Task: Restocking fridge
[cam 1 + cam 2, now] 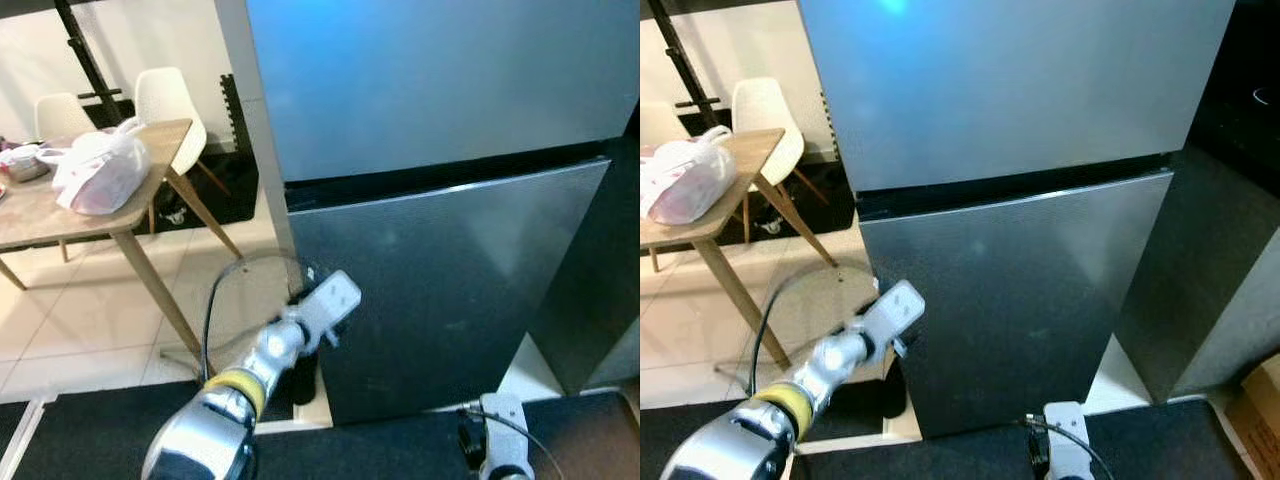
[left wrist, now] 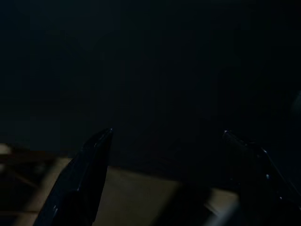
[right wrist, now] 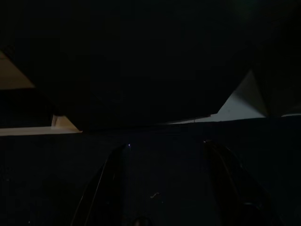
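**Parked in front of a closed fridge**

Far left: wooden tabletop (image 1: pixel 60 205) carrying a white plastic bag (image 1: pixel 100 170) with something pinkish inside, plus a bit of clutter at the very edge, too small to make out. Two white chairs (image 1: pixel 165 100) tucked behind it, black stand (image 1: pixel 85 55) against the wall.

Moving right: left arm raised and reaching toward the left edge of the lower fridge door (image 1: pixel 440 290), wrist right at that edge. Left end effector (image 2: pixel 167 155) released, fingers spread wide in the dark wrist view, pale floor showing underneath.

Centre to right: fridge (image 1: pixel 430 80) itself, grey, two doors, both closed, dark seam between upper and lower.

Bottom right: right arm hanging low over the dark floor mat (image 1: pixel 380 445). Right end effector (image 3: pixel 164 174) also released, fingers apart, pointing down at the mat with pale floor beyond.

Far right: corner of a cardboard box (image 1: pixel 1255 400) on the floor.
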Tool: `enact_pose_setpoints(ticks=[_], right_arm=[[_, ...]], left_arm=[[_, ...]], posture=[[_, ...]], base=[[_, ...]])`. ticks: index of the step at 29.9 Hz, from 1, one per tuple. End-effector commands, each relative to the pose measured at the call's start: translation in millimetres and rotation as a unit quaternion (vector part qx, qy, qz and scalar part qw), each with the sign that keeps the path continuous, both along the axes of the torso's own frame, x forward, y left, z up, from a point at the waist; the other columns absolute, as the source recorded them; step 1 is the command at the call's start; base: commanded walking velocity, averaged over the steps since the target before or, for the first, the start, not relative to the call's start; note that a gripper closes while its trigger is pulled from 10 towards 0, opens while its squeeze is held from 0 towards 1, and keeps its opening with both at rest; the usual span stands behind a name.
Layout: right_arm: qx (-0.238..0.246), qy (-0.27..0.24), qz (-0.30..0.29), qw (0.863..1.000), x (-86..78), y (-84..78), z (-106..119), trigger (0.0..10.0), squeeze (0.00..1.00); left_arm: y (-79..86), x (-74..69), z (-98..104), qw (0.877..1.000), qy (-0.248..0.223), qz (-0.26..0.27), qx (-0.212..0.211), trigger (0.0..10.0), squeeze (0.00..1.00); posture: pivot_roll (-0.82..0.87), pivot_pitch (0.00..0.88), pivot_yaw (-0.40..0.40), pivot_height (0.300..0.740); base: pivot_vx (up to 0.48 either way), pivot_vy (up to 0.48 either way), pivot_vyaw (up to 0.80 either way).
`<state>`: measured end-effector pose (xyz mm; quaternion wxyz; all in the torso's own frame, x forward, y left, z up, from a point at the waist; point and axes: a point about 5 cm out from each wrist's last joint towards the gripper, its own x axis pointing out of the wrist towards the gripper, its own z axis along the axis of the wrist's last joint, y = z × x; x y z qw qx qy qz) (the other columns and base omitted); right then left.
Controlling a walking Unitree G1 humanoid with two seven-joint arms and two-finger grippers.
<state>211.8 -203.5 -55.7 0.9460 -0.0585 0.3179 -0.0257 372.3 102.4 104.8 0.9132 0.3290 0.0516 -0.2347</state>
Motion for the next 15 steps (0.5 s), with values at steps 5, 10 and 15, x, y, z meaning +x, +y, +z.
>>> enact_pose_setpoints(ticks=[5,10,15], right_arm=[[0.007,-0.002,-0.010,1.000,-10.7,0.4,-4,10.0,0.00],[0.007,0.002,-0.006,1.000,-15.8,-0.8,-6,10.0,0.00],[0.008,0.014,0.004,1.000,-21.0,0.1,-9,10.0,0.00]], left_arm=[[50.4,13.7,18,0.994,-0.035,0.094,0.043,10.0,0.00],[72.5,16.5,27,0.987,-0.055,0.141,0.050,10.0,0.00],[84.7,8.8,12,0.985,-0.033,0.159,0.052,10.0,0.00]], posture=[[-0.14,0.135,0.094,0.740],[-0.14,0.166,0.079,0.740],[-0.14,0.180,0.075,0.740]], base=[[0.000,0.000,0.00],[0.000,0.000,0.00],[0.000,0.000,0.00]])
